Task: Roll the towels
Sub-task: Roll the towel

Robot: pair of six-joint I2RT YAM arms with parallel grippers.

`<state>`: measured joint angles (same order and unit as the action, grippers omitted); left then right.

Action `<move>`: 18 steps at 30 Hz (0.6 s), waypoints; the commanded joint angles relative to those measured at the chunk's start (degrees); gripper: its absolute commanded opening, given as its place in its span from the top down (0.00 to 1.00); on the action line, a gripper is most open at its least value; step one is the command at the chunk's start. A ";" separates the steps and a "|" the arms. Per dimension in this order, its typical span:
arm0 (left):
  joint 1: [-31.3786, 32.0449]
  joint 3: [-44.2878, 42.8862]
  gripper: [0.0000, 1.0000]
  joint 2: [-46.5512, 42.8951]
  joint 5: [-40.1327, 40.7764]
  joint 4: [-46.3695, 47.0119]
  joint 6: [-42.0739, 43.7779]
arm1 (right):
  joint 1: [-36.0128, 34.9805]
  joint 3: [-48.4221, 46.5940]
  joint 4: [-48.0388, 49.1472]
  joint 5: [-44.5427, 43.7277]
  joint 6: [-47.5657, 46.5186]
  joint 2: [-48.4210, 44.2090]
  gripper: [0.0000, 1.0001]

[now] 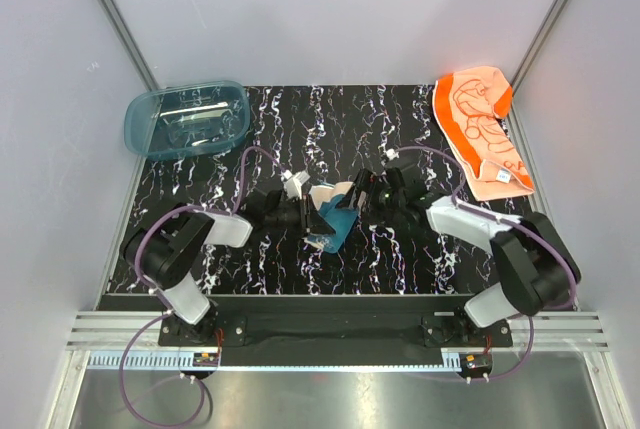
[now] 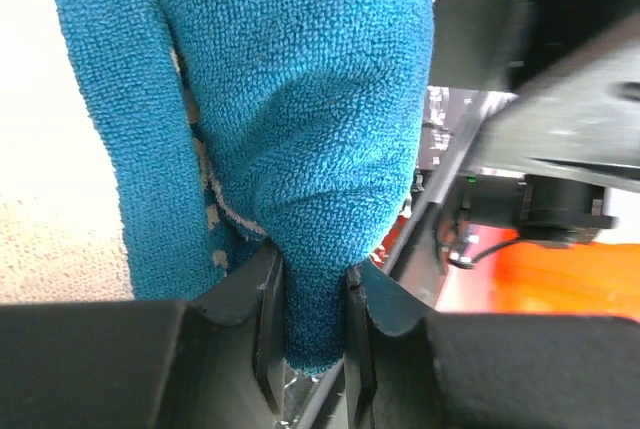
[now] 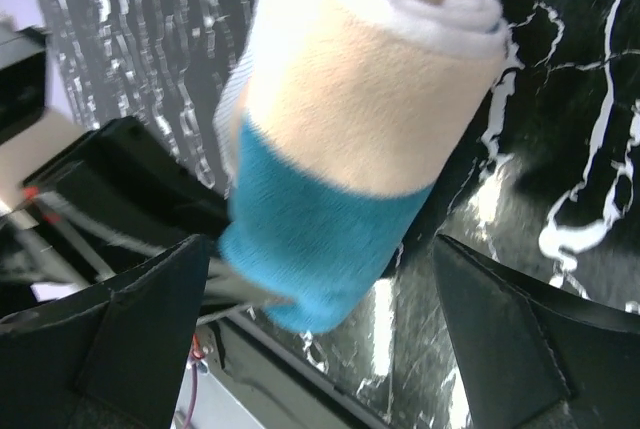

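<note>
The teal-blue towel (image 1: 332,211) with cream backing is bunched into a loose roll at the table's middle, between both grippers. My left gripper (image 1: 310,217) is shut on it. In the left wrist view a fold of the teal towel (image 2: 300,99) is pinched between the left gripper's (image 2: 308,294) jaws. My right gripper (image 1: 358,199) stands open. In the right wrist view its fingers (image 3: 150,319) flank the towel roll (image 3: 360,119) without touching it. The orange towel (image 1: 480,129) lies flat at the back right corner.
A translucent blue plastic tub (image 1: 187,119) stands at the back left of the black marbled table (image 1: 400,259). Grey walls close in the left, right and back sides. The orange towel (image 2: 540,279) shows behind the right arm in the left wrist view.
</note>
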<state>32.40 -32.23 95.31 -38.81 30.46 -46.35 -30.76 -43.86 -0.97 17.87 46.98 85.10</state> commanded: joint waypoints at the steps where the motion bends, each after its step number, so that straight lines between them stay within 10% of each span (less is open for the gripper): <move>1: -1.81 1.73 0.93 2.51 -6.19 6.36 -5.68 | -0.44 -1.14 6.24 1.12 1.45 4.10 0.02; 8: -4.98 4.01 0.91 5.06 -9.44 14.00 -12.88 | -1.84 -3.34 8.79 0.15 1.71 10.61 0.14; 12: -5.16 4.28 0.71 4.54 -9.27 12.62 -12.72 | -2.98 -4.22 8.88 -0.46 1.80 12.98 0.41; 18: -5.07 1.74 0.38 -3.10 -2.69 -7.57 -0.78 | -4.74 -8.61 -2.27 -4.07 -0.66 13.16 0.53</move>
<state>27.22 -28.84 97.12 -44.16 34.37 -53.91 -33.98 -49.47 3.25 17.96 48.45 97.43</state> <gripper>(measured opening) 0.589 0.536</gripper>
